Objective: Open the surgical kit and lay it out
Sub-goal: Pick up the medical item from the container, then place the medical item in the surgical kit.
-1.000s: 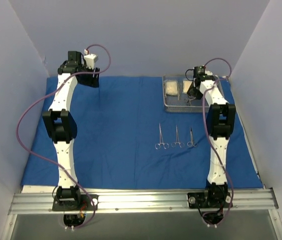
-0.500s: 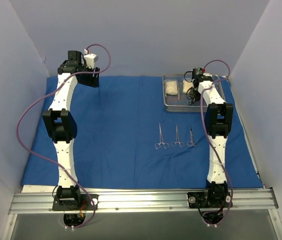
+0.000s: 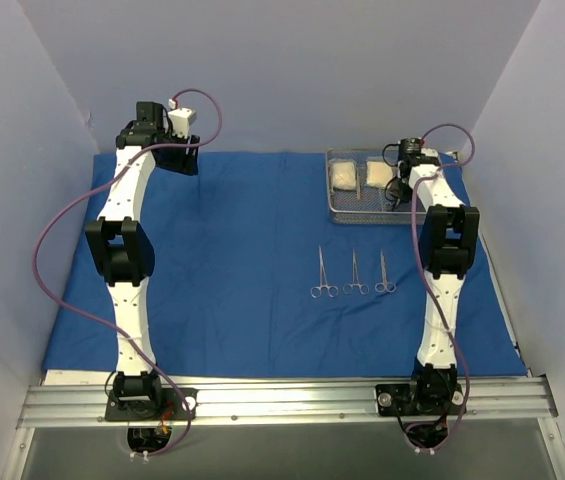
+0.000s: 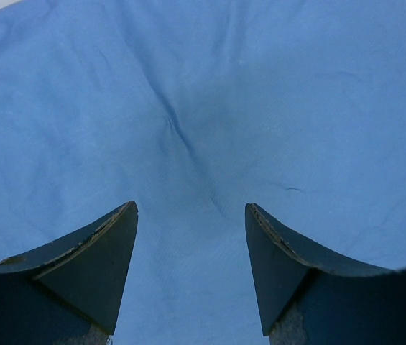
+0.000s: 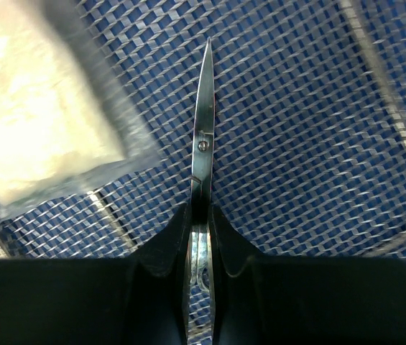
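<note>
The blue cloth wrap point(image 3: 242, 250) lies spread flat over the table. The wire-mesh steel tray point(image 3: 334, 215) sits at its far right with two white gauze packets point(image 3: 344, 177) point(image 3: 376, 176) inside. Three silver clamps point(image 3: 354, 273) lie in a row on the cloth in front of the tray. My right gripper point(image 5: 200, 212) is inside the tray, shut on a slim silver scissor-handled instrument point(image 5: 203, 122) whose pointed tip sticks out over the mesh point(image 5: 310, 144). A gauze packet point(image 5: 37, 129) lies just to its left. My left gripper point(image 4: 190, 208) stands open over bare cloth point(image 4: 203, 108) at the far left corner.
Pale walls close in the left, back and right sides. The tray's raised rim point(image 5: 397, 122) runs close to the right of my right gripper. A metal rail point(image 3: 282, 400) with both arm bases crosses the near edge.
My right gripper has closed on the silver instrument and shifted slightly right inside the tray. The left arm has not moved.
</note>
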